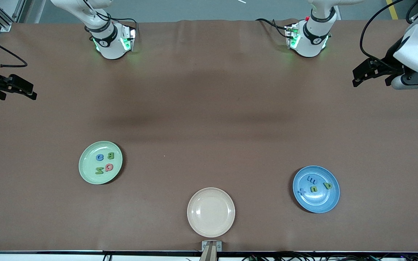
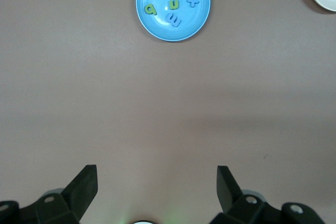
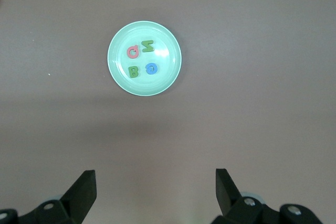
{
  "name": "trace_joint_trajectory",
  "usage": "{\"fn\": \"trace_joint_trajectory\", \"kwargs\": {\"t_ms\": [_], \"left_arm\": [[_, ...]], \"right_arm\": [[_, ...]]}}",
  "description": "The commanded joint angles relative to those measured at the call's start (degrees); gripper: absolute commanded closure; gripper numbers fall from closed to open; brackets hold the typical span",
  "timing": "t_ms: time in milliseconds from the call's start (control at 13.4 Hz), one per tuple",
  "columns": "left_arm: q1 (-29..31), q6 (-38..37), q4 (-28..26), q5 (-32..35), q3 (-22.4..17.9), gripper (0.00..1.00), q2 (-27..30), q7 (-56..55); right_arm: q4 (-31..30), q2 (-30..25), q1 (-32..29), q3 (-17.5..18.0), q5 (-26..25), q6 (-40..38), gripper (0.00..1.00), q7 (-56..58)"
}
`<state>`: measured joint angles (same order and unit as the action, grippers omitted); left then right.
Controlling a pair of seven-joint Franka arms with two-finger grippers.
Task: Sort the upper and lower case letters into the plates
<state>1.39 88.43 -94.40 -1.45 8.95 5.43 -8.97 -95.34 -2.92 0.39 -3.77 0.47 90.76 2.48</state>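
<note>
Brown cloth covers the table point(image 1: 209, 108) from edge to edge.

Mint green plate point(image 1: 100, 162): round, glossy, shallow; toward the right arm's end, nearer the front edge than the middle. It holds four letters: a green B point(image 1: 110, 156), a blue G point(image 1: 99, 157), a red Q point(image 1: 109, 167) and a green M point(image 1: 99, 170).

Blue plate point(image 1: 316, 189): same shape and size; toward the left arm's end, slightly nearer the front edge than the green one. It holds a blue m point(image 1: 311, 178), a green q point(image 1: 328, 186), a green u point(image 1: 314, 189) and a blue t point(image 1: 301, 191).

Cream plate point(image 1: 211, 212): at the middle of the front edge, between the other two, nothing on it.

Left gripper point(image 1: 370, 72): over the left arm's end of the table, fingers spread wide, holding nothing.

Right gripper point(image 1: 20, 88): over the right arm's end of the table, fingers spread wide, holding nothing.
</note>
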Motion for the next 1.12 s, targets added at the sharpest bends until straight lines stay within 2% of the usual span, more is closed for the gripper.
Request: {"fn": "trace_joint_trajectory", "kwargs": {"t_ms": [0,1047], "left_arm": [[-0.07,0.25,1.93,-0.31,-0.42,0.00,-0.16,0.98],[0.19,-1.60,2.64,1.81,-0.24,0.00,-0.51,1.15]], "right_arm": [[-2.13,-2.18,-1.18,1.22,-1.35,0.74,0.00,-0.19],[-2.22,-2.71,-1.01,1.05,-0.56,0.65,0.00,-0.98]]}}
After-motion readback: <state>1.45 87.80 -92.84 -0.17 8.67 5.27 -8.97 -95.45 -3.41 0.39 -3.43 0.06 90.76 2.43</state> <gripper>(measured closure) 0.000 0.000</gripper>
